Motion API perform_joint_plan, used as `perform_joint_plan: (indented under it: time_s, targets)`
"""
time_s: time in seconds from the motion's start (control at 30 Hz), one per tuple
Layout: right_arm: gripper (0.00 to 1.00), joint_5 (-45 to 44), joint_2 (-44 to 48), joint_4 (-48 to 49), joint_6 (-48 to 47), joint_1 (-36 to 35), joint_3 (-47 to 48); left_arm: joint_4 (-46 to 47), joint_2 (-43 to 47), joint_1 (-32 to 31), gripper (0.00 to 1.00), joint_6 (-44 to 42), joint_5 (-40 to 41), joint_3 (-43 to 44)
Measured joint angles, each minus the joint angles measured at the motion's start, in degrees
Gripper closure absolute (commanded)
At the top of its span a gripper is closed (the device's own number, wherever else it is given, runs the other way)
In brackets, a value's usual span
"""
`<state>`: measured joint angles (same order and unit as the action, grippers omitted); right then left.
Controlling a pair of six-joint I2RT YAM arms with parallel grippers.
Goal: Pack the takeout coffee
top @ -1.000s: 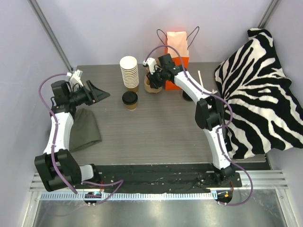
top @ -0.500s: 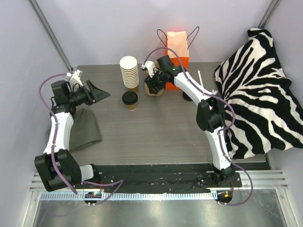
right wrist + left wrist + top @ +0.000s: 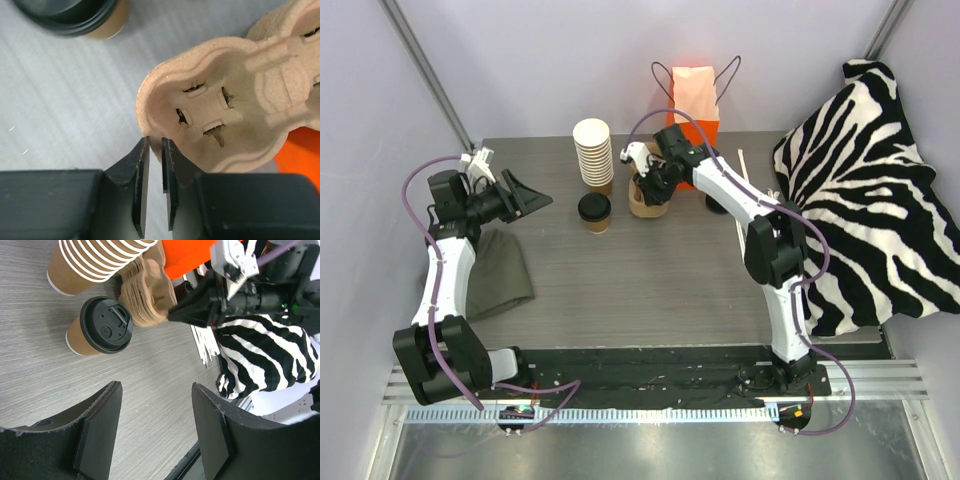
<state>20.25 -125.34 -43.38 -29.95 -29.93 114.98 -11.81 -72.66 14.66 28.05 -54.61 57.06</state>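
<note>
The takeout coffee [image 3: 594,210], a brown paper cup with a black lid, stands on the table in front of the cup stack; it also shows in the left wrist view [image 3: 102,326] and at the top edge of the right wrist view [image 3: 67,15]. Just right of it lies a tan pulp cup carrier [image 3: 648,200] [image 3: 225,110]. My right gripper [image 3: 644,180] [image 3: 155,142] is nearly shut at the carrier's near rim, its jaws a thin gap apart. My left gripper [image 3: 535,200] [image 3: 156,386] hovers open and empty to the left of the coffee.
A tall stack of lidless cups [image 3: 593,152] stands behind the coffee. An orange paper bag [image 3: 693,95] stands upright at the back. A zebra-print cloth [image 3: 860,190] covers the right side and a green cloth [image 3: 500,275] lies on the left. White stirrers [image 3: 744,165] lie beside the right arm.
My right gripper closed further at the carrier's rim, and the carrier has shifted a little toward the near side. The left arm and the coffee have not moved.
</note>
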Motion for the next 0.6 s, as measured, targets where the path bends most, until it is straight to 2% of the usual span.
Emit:
perform_joint_plan:
  time_s: [0.17,0.37,0.47,0.5,0.57,0.6]
  targets:
    - [0.83,0.96,4.35,-4.09,-1.77,-0.52,-3.72,0.0,0.0,0.0,0.38,0.0,0.0,0.0]
    - [0.8,0.92,7.96,-9.99,-6.08,-0.72,-5.9,0.0,0.0,0.0,0.38,-0.02,-0.02,0.0]
    - [0.61,0.87,8.7,-11.02,-5.18,-0.72,-6.25,0.13,0.0,0.0,0.38,0.04,-0.02,0.0]
    - [0.46,0.83,8.85,-10.62,-4.26,-0.72,-6.25,0.35,0.0,0.0,0.38,0.11,-0.02,0.0]
    - [0.38,0.33,9.05,-9.07,-1.14,-0.81,-6.23,0.72,0.0,0.0,0.38,0.24,-0.02,-0.02]
    - [0.38,-0.28,9.07,-7.93,0.44,-0.96,-5.99,0.94,0.0,0.0,0.38,0.26,-0.02,-0.09]
